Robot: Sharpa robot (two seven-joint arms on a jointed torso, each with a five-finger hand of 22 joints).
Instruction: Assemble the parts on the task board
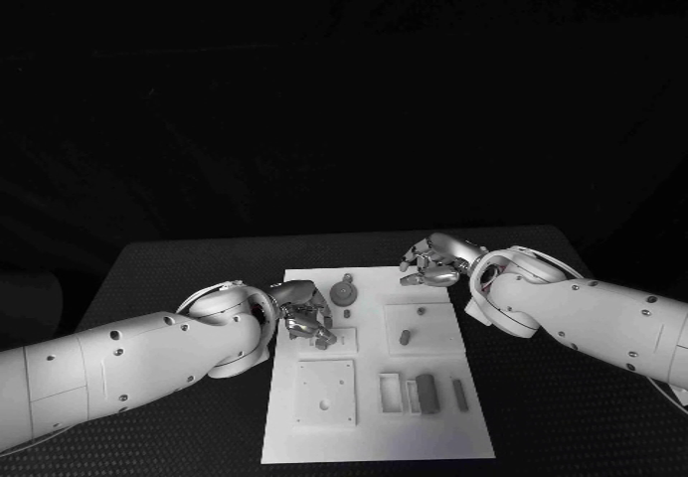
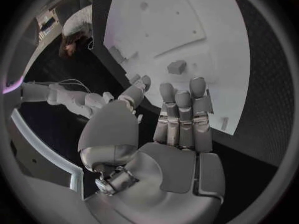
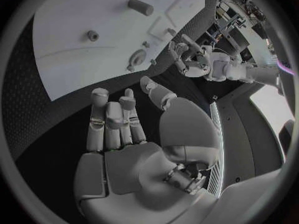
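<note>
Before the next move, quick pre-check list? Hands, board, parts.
1. Left hand holds nothing: ok, the left wrist view shows fingers apart with nothing in them.
2. Right hand holds nothing: ok, the right wrist view shows fingers apart with nothing in them.
3. Task board flat on the table: ok.
4. Round part lying free between the hands: ok.
5. Left hand clear of the board: not ok, it hangs over the small plate.
6. Parts seated in slots: cannot tell.

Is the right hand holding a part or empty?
Empty: the right hand hovers beside the task board, fingers apart, nothing between them.
</note>
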